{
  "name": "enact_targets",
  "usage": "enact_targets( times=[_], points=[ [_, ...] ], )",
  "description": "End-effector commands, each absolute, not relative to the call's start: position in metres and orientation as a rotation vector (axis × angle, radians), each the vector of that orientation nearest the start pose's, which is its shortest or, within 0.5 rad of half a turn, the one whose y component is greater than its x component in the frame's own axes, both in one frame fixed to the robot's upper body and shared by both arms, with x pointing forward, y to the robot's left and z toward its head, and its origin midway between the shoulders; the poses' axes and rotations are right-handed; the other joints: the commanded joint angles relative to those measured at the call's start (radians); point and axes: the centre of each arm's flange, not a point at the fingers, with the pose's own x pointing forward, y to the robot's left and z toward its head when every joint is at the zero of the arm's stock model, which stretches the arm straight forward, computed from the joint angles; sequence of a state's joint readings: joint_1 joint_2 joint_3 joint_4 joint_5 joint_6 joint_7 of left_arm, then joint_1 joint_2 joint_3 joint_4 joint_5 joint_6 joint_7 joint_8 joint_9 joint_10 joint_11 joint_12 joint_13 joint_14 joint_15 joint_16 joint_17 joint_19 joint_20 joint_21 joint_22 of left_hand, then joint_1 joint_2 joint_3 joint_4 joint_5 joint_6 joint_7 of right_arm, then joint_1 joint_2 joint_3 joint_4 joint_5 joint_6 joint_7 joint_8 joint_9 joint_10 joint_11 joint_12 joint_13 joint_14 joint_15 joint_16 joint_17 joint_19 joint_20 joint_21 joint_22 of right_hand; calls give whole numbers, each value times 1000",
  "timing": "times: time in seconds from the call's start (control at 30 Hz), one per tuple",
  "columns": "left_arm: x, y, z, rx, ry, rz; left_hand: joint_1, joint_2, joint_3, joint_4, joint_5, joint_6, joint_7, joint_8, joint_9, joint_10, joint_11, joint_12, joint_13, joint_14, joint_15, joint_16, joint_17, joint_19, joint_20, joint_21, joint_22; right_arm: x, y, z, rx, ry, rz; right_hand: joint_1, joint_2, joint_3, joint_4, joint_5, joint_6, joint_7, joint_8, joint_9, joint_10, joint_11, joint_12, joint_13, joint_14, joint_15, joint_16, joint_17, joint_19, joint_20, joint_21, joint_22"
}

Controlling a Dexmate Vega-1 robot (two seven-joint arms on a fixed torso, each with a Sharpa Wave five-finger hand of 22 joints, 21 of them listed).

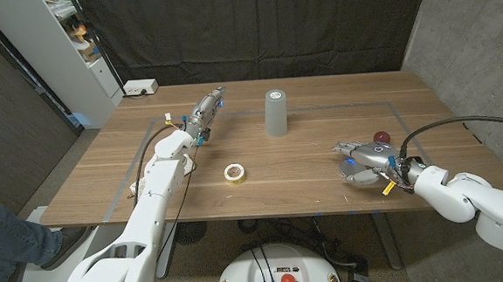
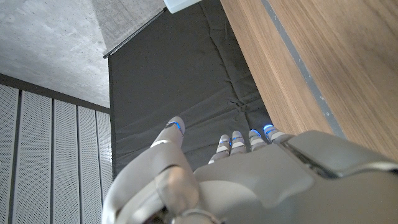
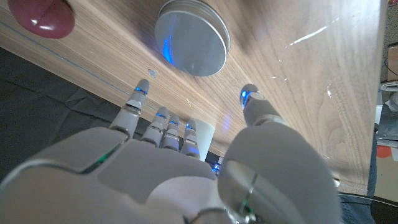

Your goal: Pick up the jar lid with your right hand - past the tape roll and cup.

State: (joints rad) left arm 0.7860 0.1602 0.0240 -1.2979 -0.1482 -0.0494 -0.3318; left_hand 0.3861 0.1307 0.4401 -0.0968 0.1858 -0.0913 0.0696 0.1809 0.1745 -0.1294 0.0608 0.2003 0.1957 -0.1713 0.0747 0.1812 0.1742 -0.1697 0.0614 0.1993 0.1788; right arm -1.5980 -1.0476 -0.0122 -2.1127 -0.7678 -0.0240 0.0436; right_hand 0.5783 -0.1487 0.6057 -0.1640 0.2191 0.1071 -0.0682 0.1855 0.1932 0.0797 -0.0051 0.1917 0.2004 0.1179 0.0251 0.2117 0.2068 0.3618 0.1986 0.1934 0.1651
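A: How far along is it?

B: Early in the grasp, I'd judge. The right hand (image 1: 368, 157) hovers over the round silver metal jar lid (image 1: 359, 175), which lies flat on the wooden table (image 1: 325, 198) at the robot's right, near the front edge. In the right wrist view the same lid (image 3: 191, 36) sits on the wood just beyond the fingertips (image 3: 143, 86), fingers and thumb spread to either side of it.

A: So it holds nothing?

B: Nothing that I can see. The fingers are apart and nothing lies between them; the lid looks untouched on the table.

A: And the tape roll and cup?

B: The small yellow-and-white tape roll (image 1: 234, 173) lies toward the middle front, and the tall grey cylindrical cup (image 1: 274, 112) stands upside down farther back. Both are well apart from the lid, on its left. A dark red rounded object (image 1: 381, 137) sits just behind the hand.

A: The other arm?

B: The left hand (image 1: 207, 105) is stretched out toward the table's far side, fingers extended, empty.

A: What is left?

B: Lowering, closing the fingers around the lid's rim, and lifting. A thin flat lid may slip from the fingertips.
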Motion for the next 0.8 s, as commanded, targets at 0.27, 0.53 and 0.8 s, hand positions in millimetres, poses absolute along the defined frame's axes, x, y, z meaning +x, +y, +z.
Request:
enact_targets(
  times=[0.27,0.53,0.8],
  points=[
    [666,255,10,102,-552,-298,-5,6,1,-8,8,-13,-7,-1,5,-9,-3,8,-1,-27,14,2,4,-61,13,0,5,475,-298,-108,-1783,-518,127,0,-15,-9,3,8,-2,-11,5,1,-4,-3,2,2,-1,8,0,5,3,14,6,5],
    [665,255,9,105,-549,-296,-5,7,2,-9,9,-18,-9,-1,5,-9,6,8,0,-28,19,2,4,-63,7,0,5,478,-300,-112,-1763,-509,133,-4,-17,-12,4,11,1,-15,7,1,-3,-4,3,2,-2,13,0,6,3,17,5,5],
    [665,253,9,109,-549,-298,-5,7,3,-10,9,-18,-10,0,5,-10,5,9,0,-29,19,2,4,-64,10,0,5,481,-304,-115,-1736,-503,131,-7,-17,-15,6,14,9,-18,12,2,2,-4,6,2,9,14,5,6,13,15,7,7]
  ],
)
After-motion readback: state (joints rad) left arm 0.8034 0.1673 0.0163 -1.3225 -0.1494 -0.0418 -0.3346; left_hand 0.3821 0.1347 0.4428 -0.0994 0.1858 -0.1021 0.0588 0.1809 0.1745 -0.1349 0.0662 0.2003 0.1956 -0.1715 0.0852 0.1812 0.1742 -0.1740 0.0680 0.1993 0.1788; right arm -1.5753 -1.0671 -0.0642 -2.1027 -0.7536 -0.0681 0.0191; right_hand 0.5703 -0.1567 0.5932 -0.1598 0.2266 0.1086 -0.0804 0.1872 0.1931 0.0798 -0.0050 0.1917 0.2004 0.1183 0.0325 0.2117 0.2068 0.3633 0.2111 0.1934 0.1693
